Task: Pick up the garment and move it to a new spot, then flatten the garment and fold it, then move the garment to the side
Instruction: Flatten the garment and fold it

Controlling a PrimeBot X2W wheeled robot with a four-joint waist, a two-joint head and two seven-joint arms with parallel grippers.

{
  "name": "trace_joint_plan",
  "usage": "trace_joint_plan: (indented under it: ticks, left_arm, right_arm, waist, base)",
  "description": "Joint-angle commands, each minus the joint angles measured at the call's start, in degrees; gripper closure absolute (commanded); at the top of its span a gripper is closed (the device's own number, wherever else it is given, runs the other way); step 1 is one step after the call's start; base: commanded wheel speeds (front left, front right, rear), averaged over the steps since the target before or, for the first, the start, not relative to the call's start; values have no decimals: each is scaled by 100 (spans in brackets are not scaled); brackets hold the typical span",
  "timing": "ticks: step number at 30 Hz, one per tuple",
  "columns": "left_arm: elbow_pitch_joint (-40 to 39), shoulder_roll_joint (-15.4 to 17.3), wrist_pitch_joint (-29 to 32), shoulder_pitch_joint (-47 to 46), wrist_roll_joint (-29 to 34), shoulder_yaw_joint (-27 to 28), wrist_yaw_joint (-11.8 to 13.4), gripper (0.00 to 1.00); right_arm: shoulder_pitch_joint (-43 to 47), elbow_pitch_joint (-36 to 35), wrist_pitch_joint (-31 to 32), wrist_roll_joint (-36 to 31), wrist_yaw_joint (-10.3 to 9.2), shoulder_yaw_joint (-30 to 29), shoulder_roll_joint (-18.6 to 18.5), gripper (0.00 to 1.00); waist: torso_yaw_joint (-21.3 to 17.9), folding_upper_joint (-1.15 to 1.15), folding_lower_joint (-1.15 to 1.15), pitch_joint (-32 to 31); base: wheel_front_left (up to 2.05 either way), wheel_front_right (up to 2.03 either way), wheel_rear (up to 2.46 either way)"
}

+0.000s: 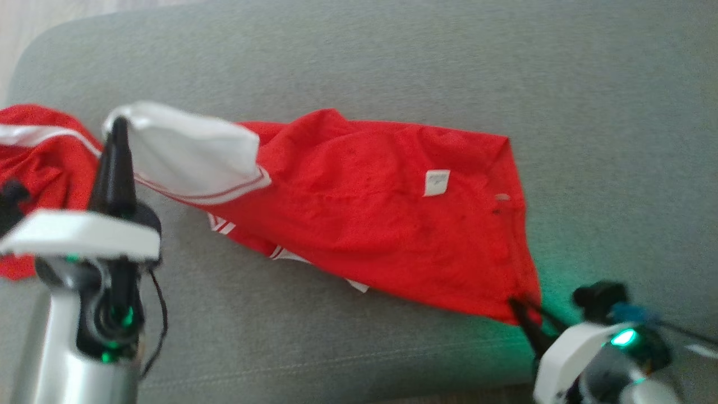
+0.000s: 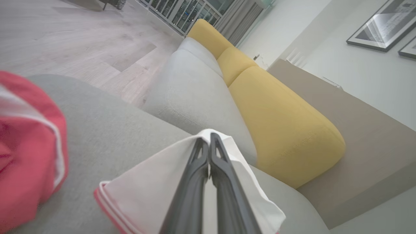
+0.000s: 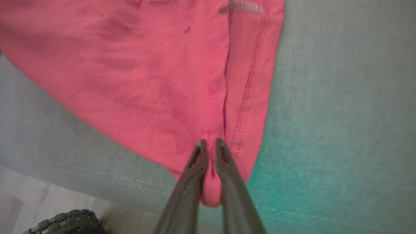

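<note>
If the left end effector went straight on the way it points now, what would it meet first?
Beyond the white sleeve it grips, the left end effector would probably meet the pale grey sofa cushion first, near the yellow cushion. Depth is unclear.

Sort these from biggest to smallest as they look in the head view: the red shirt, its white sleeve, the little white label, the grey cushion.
1. grey cushion
2. red shirt
3. white sleeve, lifted nearer the camera, so it may look a bit bigger than it is
4. white label
</note>
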Motion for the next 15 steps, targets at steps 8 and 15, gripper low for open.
trace_joint_plan:
  ticks: [8, 15]
  left_arm:
    - [-352, -25, -245, 126, -69, 263, 61, 100]
    - [-243, -42, -317, 121, -5, 208, 57, 100]
  right_arm:
    - [-880, -552, -201, -519, -1, -416, 292, 0]
    - [-1907, 766, -363, -661, -1, -648, 470, 0]
  waist:
    - [360, 0, 0, 139]
    - [470, 0, 0, 214]
  base:
    - [0, 0, 0]
    - [0, 0, 0]
